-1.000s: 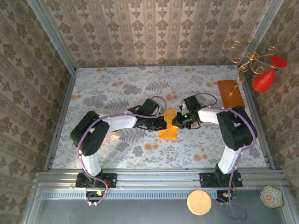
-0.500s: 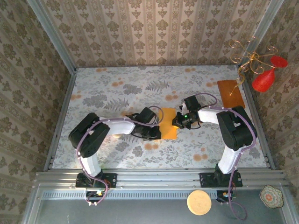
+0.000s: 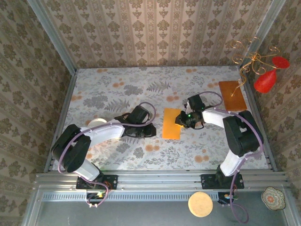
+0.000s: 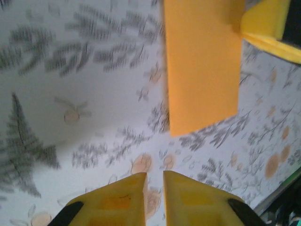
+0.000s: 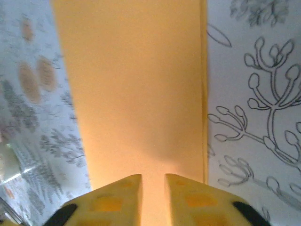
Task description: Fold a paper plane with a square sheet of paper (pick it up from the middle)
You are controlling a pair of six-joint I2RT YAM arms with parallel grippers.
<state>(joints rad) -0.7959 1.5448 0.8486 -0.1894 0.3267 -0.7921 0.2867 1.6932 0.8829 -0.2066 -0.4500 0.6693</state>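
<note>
The square sheet of paper (image 3: 171, 123) lies flat on the flowered table, folded into a narrow orange-yellow rectangle. My left gripper (image 3: 152, 131) sits a little to its left, apart from it. In the left wrist view its jaws (image 4: 154, 175) stand a narrow gap apart over bare table, with the paper (image 4: 202, 66) ahead. My right gripper (image 3: 180, 120) rests at the paper's right edge. Seen from the right wrist, its jaws (image 5: 153, 177) are slightly parted just above the paper (image 5: 136, 84), which shows a doubled edge along its right side. No paper plane shape is formed.
A darker brown-orange board (image 3: 232, 95) lies at the back right, beside a wire ornament with red shapes (image 3: 264, 81). A cream disc (image 3: 96, 123) sits by the left arm. A cork disc (image 3: 200, 204) and a small dish (image 3: 273, 197) rest on the front rail.
The left gripper has drawn back leftward off the paper. Both grippers' jaws have parted slightly. The paper between them still lies flat and folded.
</note>
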